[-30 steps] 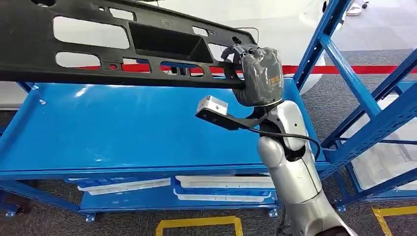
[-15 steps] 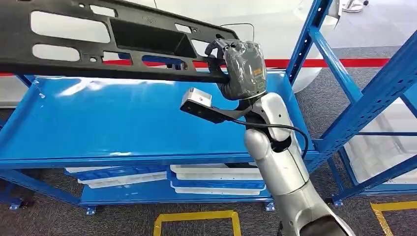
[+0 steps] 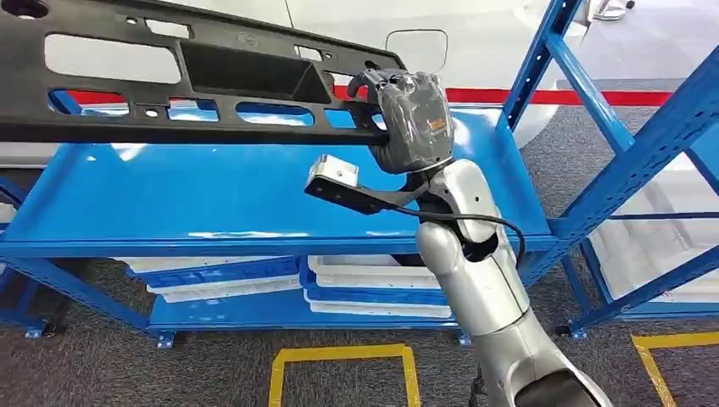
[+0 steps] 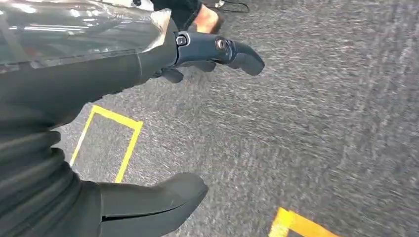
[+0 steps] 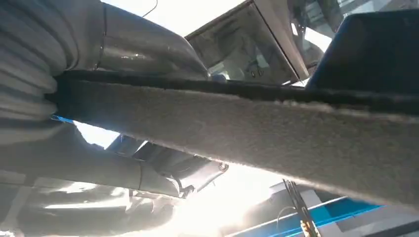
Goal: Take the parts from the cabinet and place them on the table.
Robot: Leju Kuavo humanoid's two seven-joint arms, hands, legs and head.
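Observation:
A long black plastic part with several cut-outs hangs in the air above the blue table. My right hand grips its right end from below, fingers curled over the edge. In the right wrist view the part's edge runs across close up, with the hand wrapped around it. My left hand hangs over grey carpet, its thumb and fingers apart with nothing between them.
The blue rack's frame stands at the right. White and blue trays lie on the table's lower shelf. Yellow floor tape marks the carpet in front. A white car body stands behind the table.
The whole view has shifted, so the camera has moved: the table now sits more squarely ahead. The right hand keeps holding the black part, which now lies a little further over the table.

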